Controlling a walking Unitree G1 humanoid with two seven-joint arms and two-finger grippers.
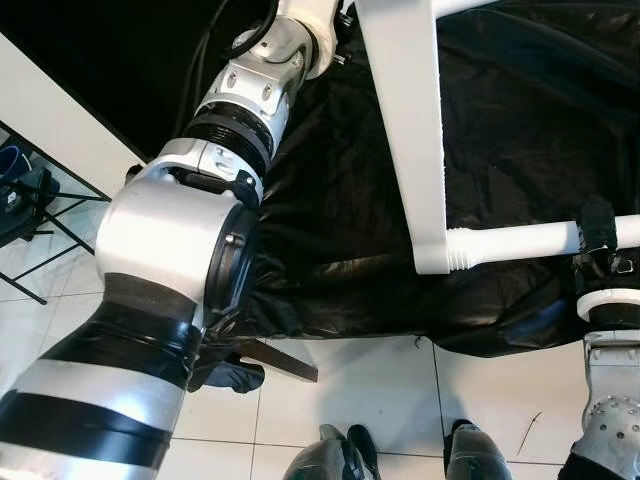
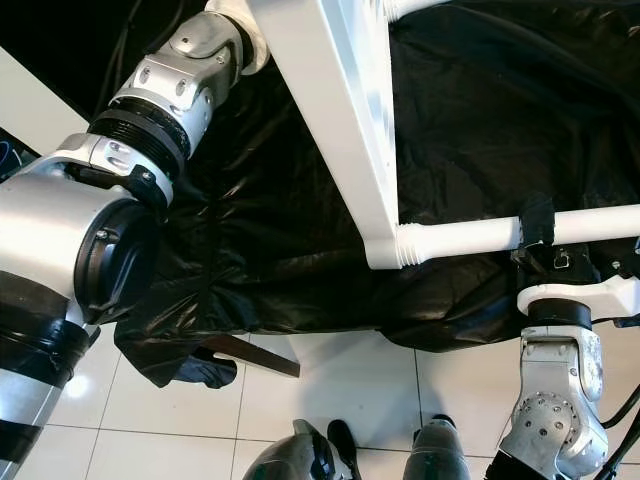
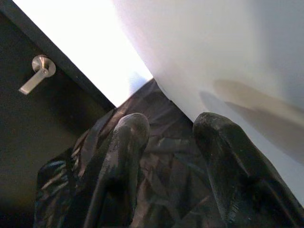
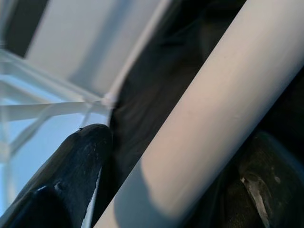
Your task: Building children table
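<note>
A white table panel (image 2: 330, 110) stands on edge over a black sheet (image 1: 520, 100). A round white table leg (image 2: 460, 238) joins its near corner by a ribbed collar and runs off to the right. My right gripper (image 2: 538, 230) is open around that leg; in the right wrist view the leg (image 4: 204, 118) lies between the two black fingers (image 4: 80, 156). My left arm (image 1: 240, 110) reaches up along the panel's left side. In the left wrist view my left gripper (image 3: 173, 126) is open, one finger beside the white panel (image 3: 213, 47), with crumpled black sheet behind.
The black sheet drapes over a low surface whose brown wooden foot (image 1: 285, 362) pokes out. White floor tiles (image 1: 350, 390) lie below, with my feet (image 1: 340, 455) at the bottom edge. A black metal rack (image 1: 40, 210) stands at the left. A door handle (image 3: 38, 73) is on a dark door.
</note>
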